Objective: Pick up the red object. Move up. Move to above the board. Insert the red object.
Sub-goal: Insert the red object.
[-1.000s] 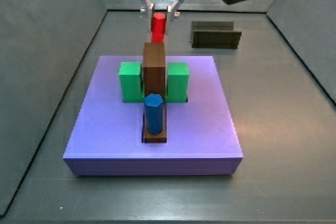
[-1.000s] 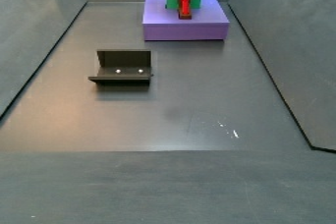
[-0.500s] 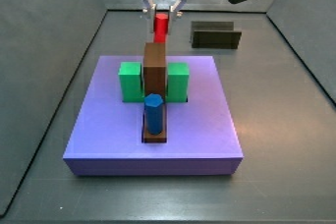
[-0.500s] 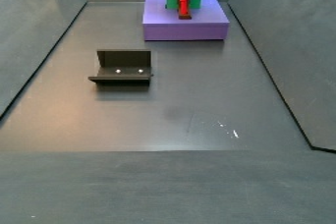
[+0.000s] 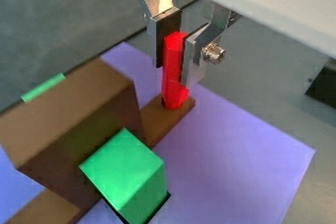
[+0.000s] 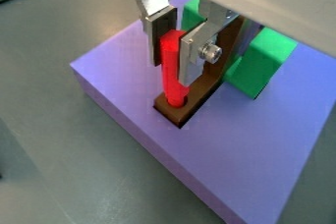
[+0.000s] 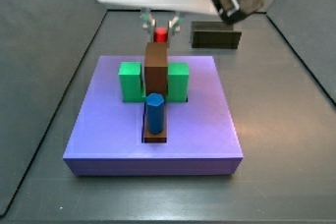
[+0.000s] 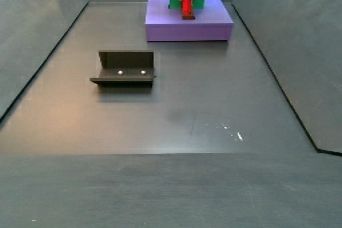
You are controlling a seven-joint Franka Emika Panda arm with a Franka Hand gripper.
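Note:
The red object (image 5: 172, 71) is a thin red rod standing upright, its lower end in a hole in the brown block's low end (image 5: 168, 118). My gripper (image 5: 175, 49) is shut on its upper part, with one finger on each side. Both wrist views show this; the rod (image 6: 171, 71) and gripper (image 6: 175, 49) sit over the lavender board (image 6: 116, 71). In a side view the gripper (image 7: 159, 22) is low over the board's far edge, with only the rod's top (image 7: 160, 33) showing behind the brown block (image 7: 155, 66). The other side view shows the rod (image 8: 189, 4) on the board (image 8: 214, 28).
Green blocks (image 7: 130, 81) flank the tall brown block on the board. A blue peg (image 7: 153, 112) stands in the brown strip at the near end. The dark fixture (image 8: 124, 68) stands on the grey floor away from the board, and also shows in a side view (image 7: 215, 36).
My gripper has come down with the red object. The rod now shows much shorter above the brown block, its lower end in the hole.

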